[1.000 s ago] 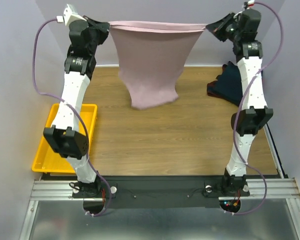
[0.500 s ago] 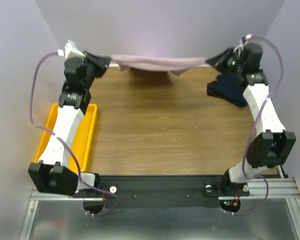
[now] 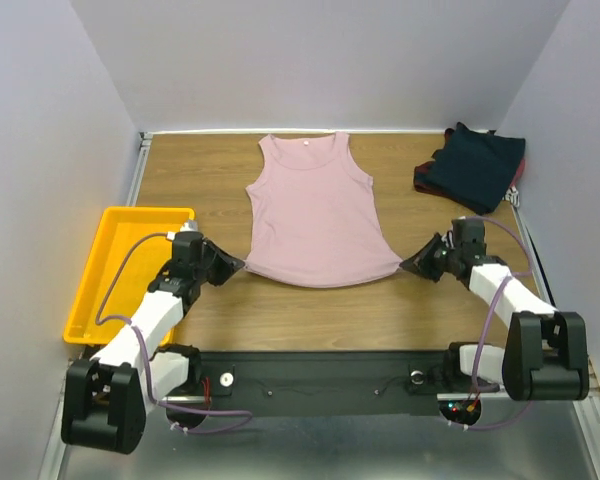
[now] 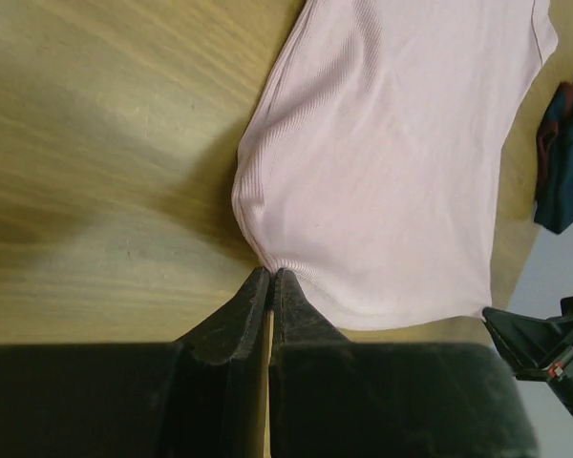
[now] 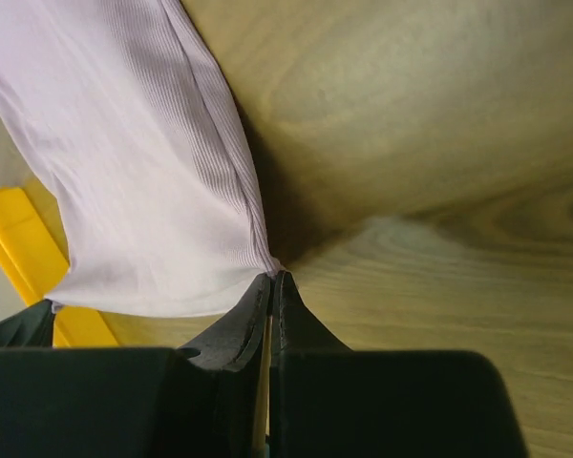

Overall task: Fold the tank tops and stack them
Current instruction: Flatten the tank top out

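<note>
Top view, pink tank top [image 3: 320, 215]: spread almost flat on table [image 3: 310, 315], centre of frame, neck toward upper edge, hem toward lower edge.
Top view, left gripper [image 3: 238, 266]: low at lower-left hem corner, pinching it.
Top view, right gripper [image 3: 408, 266]: low at lower-right hem corner, likewise pinching.
Top view, navy tank tops [image 3: 475, 168]: heaped at upper right, well apart from the pink one.
Top view, yellow tray [image 3: 130, 262]: left side of frame, beside left arm.
Left wrist, jaws: pressed nearly together on a thin nip of hem corner, bottom centre. Cloth fanning toward upper right, slight pucker at the nip.
Right wrist, jaws: pressed together on the other hem corner, bottom centre. Cloth running to upper left, ridge along the side seam.
Step in hand (judged): laying garment out, hem being lowered to table; release next.
Doing it well: lower both corners together, draw hem away from neckline at one pace, hold hem taut between corners to avoid a sagging middle, land edges square, release only with cloth lying flat.
Risk: thin nips on soft knit; likely slip or stretch under sideways pull.
</note>
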You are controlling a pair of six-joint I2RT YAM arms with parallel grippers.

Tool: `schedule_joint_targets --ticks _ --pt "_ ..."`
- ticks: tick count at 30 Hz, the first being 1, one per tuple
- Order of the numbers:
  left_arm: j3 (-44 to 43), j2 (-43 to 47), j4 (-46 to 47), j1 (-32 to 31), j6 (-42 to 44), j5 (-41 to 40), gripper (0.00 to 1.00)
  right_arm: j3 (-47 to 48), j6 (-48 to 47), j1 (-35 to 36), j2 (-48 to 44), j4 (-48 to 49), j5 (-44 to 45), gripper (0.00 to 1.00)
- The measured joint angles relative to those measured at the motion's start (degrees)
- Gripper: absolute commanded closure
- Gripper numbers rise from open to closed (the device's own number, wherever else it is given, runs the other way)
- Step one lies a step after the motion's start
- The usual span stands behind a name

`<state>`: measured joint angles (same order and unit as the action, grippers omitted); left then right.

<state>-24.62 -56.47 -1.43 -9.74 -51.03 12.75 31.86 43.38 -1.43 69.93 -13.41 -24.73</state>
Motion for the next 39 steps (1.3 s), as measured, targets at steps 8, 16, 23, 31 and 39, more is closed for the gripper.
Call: schedule_joint_targets --ticks 8,16,23,31,39 --pt "3.1 5.31 -2.95 -5.14 0.15 0.81 1.0 -6.95 0.79 0.0 -4.37 0.31 -0.2 0.99" --pt "3.63 7.52 -8.85 -8.26 0.15 0.28 0.97 -6.91 0.07 -0.42 -9.97 -3.37 2.91 0.75" --pt "1.9 6.8 -15.3 -9.27 0.11 -1.25 0.62 -6.82 -0.2 -0.5 -13.73 -6.71 4.52 0.35" --pt "-11.04 7.58 -23.34 -9.29 2.64 -4.7 0.46 -0.24 -3.61 0.66 -18.32 -12.55 8.31 0.36" --pt "-23.43 -7.54 -18.34 -8.5 7.56 -9.03 0.46 14.32 -0.11 37.66 -6.34 -11.08 25.55 0.43"
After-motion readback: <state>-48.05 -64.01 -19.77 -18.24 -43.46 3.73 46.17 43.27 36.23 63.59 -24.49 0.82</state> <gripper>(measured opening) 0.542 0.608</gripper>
